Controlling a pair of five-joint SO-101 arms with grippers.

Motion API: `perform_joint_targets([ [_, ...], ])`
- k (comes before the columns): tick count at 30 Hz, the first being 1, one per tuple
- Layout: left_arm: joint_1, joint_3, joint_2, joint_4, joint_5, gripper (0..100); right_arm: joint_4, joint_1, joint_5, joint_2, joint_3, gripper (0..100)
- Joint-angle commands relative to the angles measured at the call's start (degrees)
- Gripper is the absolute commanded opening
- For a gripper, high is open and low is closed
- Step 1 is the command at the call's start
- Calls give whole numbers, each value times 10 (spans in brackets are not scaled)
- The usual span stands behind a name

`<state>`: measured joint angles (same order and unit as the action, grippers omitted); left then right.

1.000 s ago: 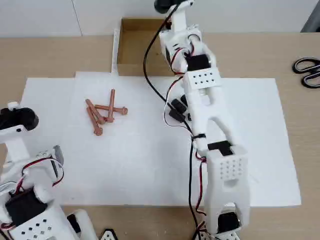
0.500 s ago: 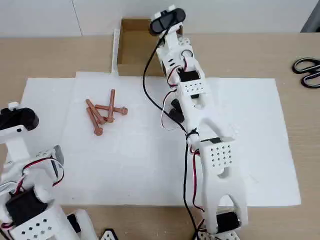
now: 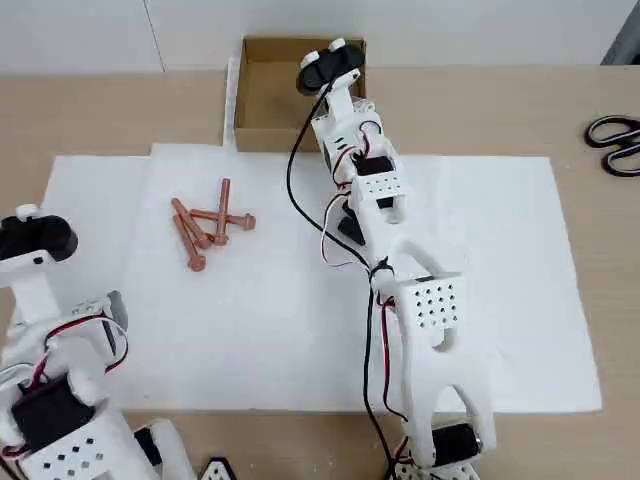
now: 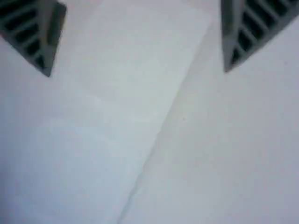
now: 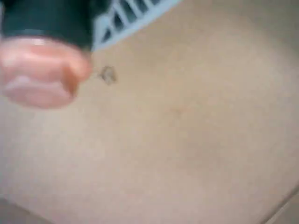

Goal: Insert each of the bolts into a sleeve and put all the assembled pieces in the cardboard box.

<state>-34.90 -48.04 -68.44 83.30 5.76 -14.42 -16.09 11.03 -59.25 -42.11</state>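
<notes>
Several copper-coloured bolts (image 3: pixel 208 226) lie in a loose pile on the white foam sheet (image 3: pixel 260 320), left of centre. The open cardboard box (image 3: pixel 270 95) stands at the table's far edge. My right arm stretches up the middle, its wrist (image 3: pixel 332 68) above the box's right part. In the right wrist view my right gripper (image 5: pixel 86 39) is shut on an assembled piece (image 5: pixel 39 70), a dark sleeve with a pinkish bolt end, held just above the box's brown floor (image 5: pixel 187 130). My left gripper (image 4: pixel 136 71) hangs open over bare foam at the near left, nothing between its fingers (image 4: pixel 243 32).
Black-handled scissors (image 3: pixel 615 142) lie on the wooden table at the far right. The left arm's base (image 3: pixel 60 410) fills the near left corner. Cables (image 3: pixel 300 150) trail along the right arm beside the box's front wall.
The right arm has swung left, bringing its wrist from the box's right edge to over the box's inside. The left arm and the bolts have kept still.
</notes>
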Motion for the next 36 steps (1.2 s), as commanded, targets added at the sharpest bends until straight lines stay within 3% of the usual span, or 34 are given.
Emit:
perform_joint_targets([
  [1,-3,19,-4,1,4,222,18,7,4,17,-41,194],
  [9,-3,19,-4,1,4,222,-41,13,8,29,-151,202],
  [24,0,19,-4,1,4,222,-640,9,18,163,-546,202],
  [29,0,19,-4,1,4,222,-825,-4,18,268,-542,202],
  [36,-1,19,-4,0,4,222,-829,30,-5,442,-411,202],
])
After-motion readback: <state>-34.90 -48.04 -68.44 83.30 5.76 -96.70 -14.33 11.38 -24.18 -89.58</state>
